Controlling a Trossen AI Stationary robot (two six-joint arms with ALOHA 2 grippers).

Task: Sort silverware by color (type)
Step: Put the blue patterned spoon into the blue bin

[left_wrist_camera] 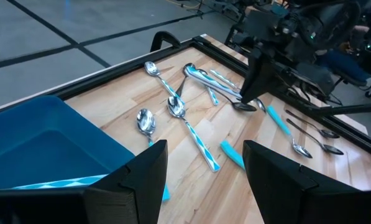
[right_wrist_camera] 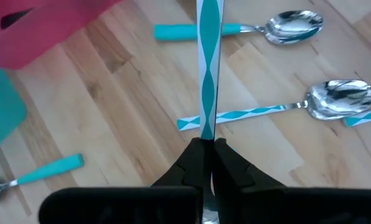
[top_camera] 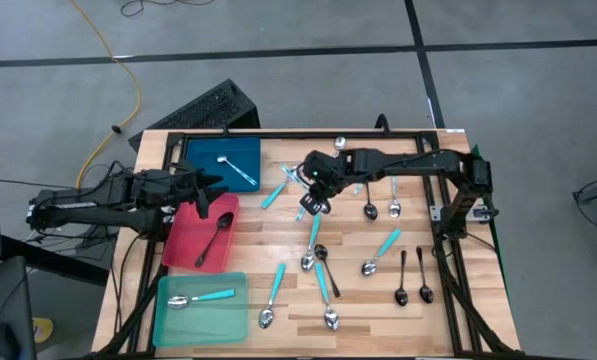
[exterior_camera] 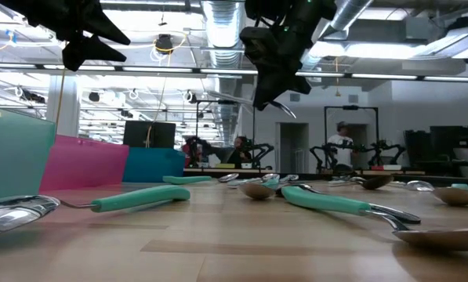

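— What is held by the right gripper?
— A striped-handled spoon is clamped between its closed fingers, lifted above the table's middle; loose spoons lie below.
— And the left gripper?
— Spread apart over the blue tray; nothing is gripped.

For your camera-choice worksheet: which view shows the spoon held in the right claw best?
The right wrist view: the striped turquoise-and-white handle runs up the upper middle of the frame, pinched in the shut right claw. The high view shows only a sliver under the claw, the left wrist view shows its bowl hanging, and the low view a thin silhouette.
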